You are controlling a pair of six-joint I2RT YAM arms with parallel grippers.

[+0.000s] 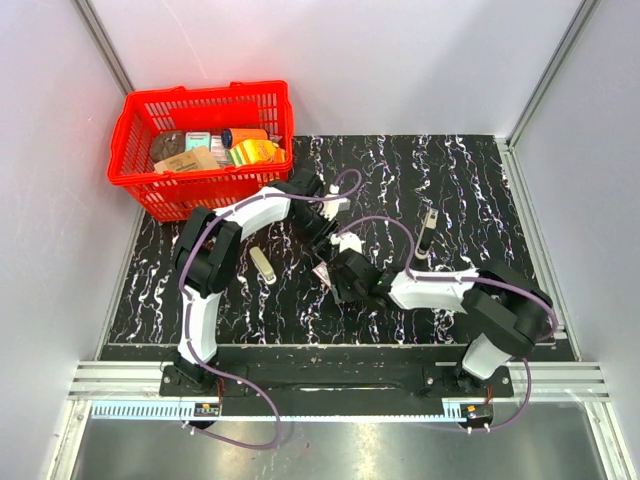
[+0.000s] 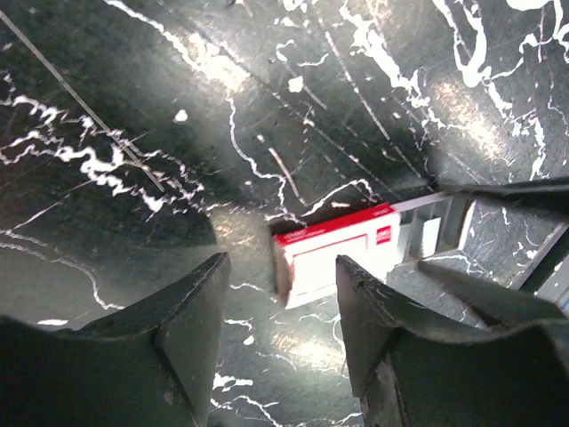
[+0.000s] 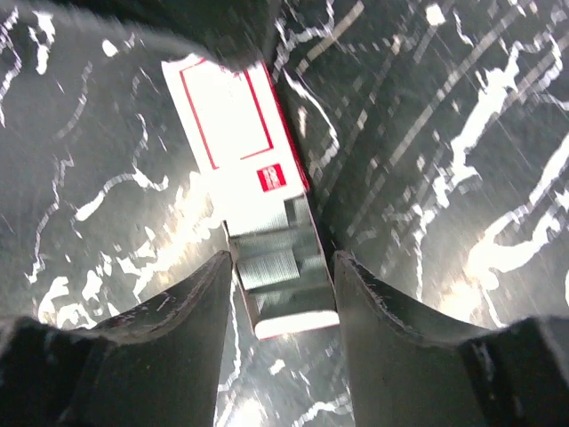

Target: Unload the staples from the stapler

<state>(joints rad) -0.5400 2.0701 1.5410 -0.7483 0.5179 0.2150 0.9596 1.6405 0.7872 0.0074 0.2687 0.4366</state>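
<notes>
Black white-veined tabletop (image 1: 480, 180), grey walls round it, red plastic mesh basket (image 1: 205, 92) at far left w/ assorted goods. Small slim black-and-silver stapler (image 1: 428, 231) lies right of centre, apart from both arms. Short pale beige stapler-like tool lies left of centre, nothing touching it. I see the left gripper (image 2: 283, 267) spread, flat red-and-white packet (image 2: 333, 253) just ahead of it. My right gripper (image 3: 283, 262) straddles the packet's slid-out tray (image 3: 280, 285); can't tell if it's squeezing.
</notes>
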